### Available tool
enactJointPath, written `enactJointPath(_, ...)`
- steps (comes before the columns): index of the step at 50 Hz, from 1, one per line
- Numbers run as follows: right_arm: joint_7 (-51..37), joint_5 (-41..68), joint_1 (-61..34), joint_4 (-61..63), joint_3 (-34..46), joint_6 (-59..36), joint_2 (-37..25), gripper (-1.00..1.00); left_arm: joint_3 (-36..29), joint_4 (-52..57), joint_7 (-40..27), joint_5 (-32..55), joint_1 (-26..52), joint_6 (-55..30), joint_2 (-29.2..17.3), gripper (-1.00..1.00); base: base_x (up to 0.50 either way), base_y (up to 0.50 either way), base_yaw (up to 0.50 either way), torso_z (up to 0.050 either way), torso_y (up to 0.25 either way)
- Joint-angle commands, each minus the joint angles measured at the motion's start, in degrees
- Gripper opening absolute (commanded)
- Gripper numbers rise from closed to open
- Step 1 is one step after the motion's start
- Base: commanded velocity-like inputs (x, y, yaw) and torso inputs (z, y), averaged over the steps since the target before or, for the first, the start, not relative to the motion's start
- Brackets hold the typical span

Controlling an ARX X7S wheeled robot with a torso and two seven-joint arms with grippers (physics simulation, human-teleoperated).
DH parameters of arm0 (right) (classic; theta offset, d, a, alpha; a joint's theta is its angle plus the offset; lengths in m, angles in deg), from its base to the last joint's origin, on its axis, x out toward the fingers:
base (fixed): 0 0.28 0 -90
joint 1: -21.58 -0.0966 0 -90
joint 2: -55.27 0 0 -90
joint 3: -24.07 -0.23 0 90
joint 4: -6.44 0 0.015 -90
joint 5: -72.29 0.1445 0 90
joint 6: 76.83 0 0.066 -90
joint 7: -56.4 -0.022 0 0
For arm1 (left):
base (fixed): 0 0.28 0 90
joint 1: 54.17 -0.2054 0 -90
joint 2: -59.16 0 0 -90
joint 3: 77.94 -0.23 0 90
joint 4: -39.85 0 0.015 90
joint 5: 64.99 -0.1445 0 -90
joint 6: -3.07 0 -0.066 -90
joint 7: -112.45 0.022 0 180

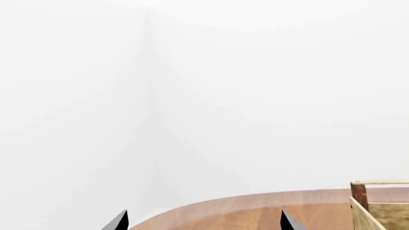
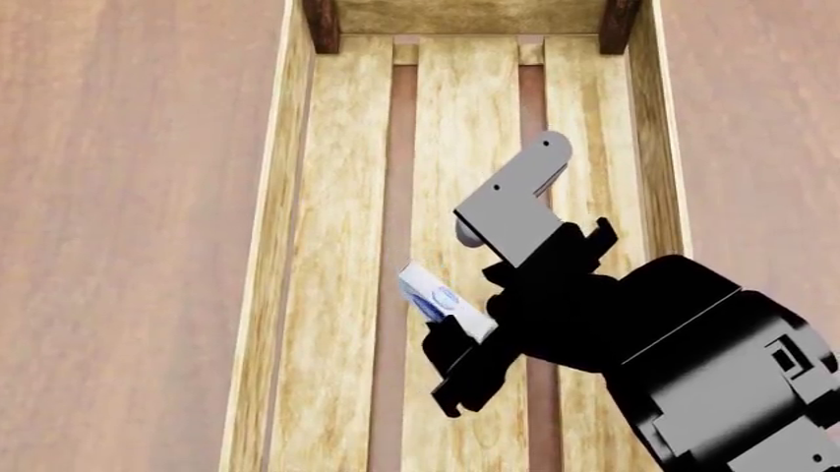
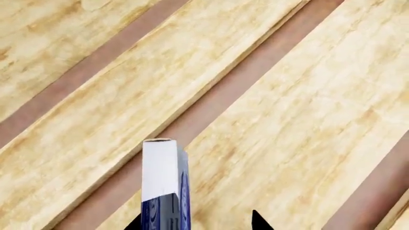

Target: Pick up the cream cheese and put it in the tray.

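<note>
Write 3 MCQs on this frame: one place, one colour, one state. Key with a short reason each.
1. Where is the cream cheese?
A. on the table outside the tray
B. over the tray's slatted bottom, in the right gripper
C. in the left gripper

2. What colour are the tray's corner posts?
A. dark brown
B. white
C. blue

3. What is the left gripper's state?
A. shut on the box
B. shut on the tray wall
C. open, holding nothing

Key:
1 B: the head view shows the box between the right gripper's fingers, above the slats.
2 A: both far posts are dark brown beside pale slats.
3 C: its fingers stand apart with only table between them.
</note>
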Motion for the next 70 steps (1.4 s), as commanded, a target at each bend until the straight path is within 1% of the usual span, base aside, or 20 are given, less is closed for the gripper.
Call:
enactJointPath(1, -0.97, -1.66, 0.24, -0.77, 0.64, 0.80, 0.09, 1.00, -0.04, -0.03, -0.04, -0.05, 0.05, -0.07, 0.01, 1.00, 0.00, 0.00, 0.00, 0.000, 0.000)
enactJointPath(8, -0.93, -1.74, 0.38, -1.27, 0.60, 1.25, 0.03, 1.00, -0.11, -0.29, -0.07, -0.10, 0.19, -0.03, 0.06, 1.00, 0.00, 0.00, 0.00, 0.000, -0.002)
enactJointPath(13, -1.84, -1.41, 0.72, 1.42, 0.41, 0.38, -0.88, 1.00, -0.12, -0.40, -0.11, -0.15, 0.27, -0.07, 0.11, 1.00, 0.00, 0.00, 0.00, 0.000, 0.000)
enactJointPath(24, -6.06, 2.06, 1.49, 15.59, -2.81, -4.60, -6.03, 1.00, -0.05, 0.41, 0.06, -0.02, -0.02, -0.61, 0.02, 1.00, 0.00, 0.00, 0.00, 0.000, 0.000)
enactJointPath(31, -8.25, 5.14, 2.24, 20.89, -7.04, -6.25, -9.55, 1.00, 0.11, 0.68, -0.06, -0.01, -0.22, -0.67, -0.06, 1.00, 0.00, 0.00, 0.00, 0.000, 0.000)
enactJointPath(42, -12.82, 9.87, 6.32, 27.61, -15.40, -4.93, -14.91, 1.00, 0.64, 1.00, -0.38, 0.04, -0.47, -0.82, -0.32, 1.00, 0.00, 0.00, 0.00, 0.000, 0.000)
enactJointPath(46, -15.81, 12.25, 11.18, 31.06, -21.21, -1.08, -17.98, 1.00, 0.93, 0.93, -0.20, 0.32, -0.16, -1.50, -0.45, 1.00, 0.00, 0.00, 0.00, 0.000, 0.000)
enactJointPath(55, -21.22, 12.50, 21.76, 33.88, -28.04, 6.86, -21.53, 1.00, 1.36, 1.87, 1.11, 1.17, 0.53, -4.16, -0.84, 1.00, 0.00, 0.00, 0.00, 0.000, -0.001)
enactJointPath(58, -22.86, 12.74, 25.72, 33.25, -31.32, 10.83, -21.73, 1.00, 2.57, 4.90, 1.74, -0.83, 0.17, -7.39, -0.75, 1.00, 0.00, 0.00, 0.00, 0.000, 0.000)
enactJointPath(61, -24.47, 12.12, 29.71, 33.54, -33.99, 14.77, -21.99, 1.00, 3.40, 7.42, 2.69, 0.16, 0.09, -9.19, -1.41, 1.00, 0.00, 0.00, 0.00, 0.000, 0.000)
enactJointPath(63, -26.78, 12.90, 33.80, 33.21, -38.17, 18.74, -21.38, 1.00, 4.68, 9.48, 3.06, 1.35, 0.02, -10.64, -2.15, 1.00, 0.00, 0.00, 0.00, 0.000, 0.000)
enactJointPath(64, -26.78, 12.92, 33.88, 33.24, -38.22, 18.78, -21.42, 1.00, 4.70, 9.54, 3.09, 1.36, 0.01, -10.68, -2.15, 1.00, 0.00, 0.00, 0.00, 0.000, 0.000)
enactJointPath(65, -28.95, 10.46, 36.79, 33.28, -39.67, 21.90, -21.03, 1.00, 5.55, 11.27, 3.79, 2.36, 0.12, -12.19, -2.83, 1.00, 0.00, 0.00, 0.00, 0.000, 0.000)
enactJointPath(70, -32.54, 8.92, 43.95, 34.83, -43.80, 27.24, -20.20, 1.00, 6.80, 15.08, 6.33, 6.18, 1.35, -15.73, -4.63, 1.00, 0.00, 0.00, 0.00, 0.000, 0.000)
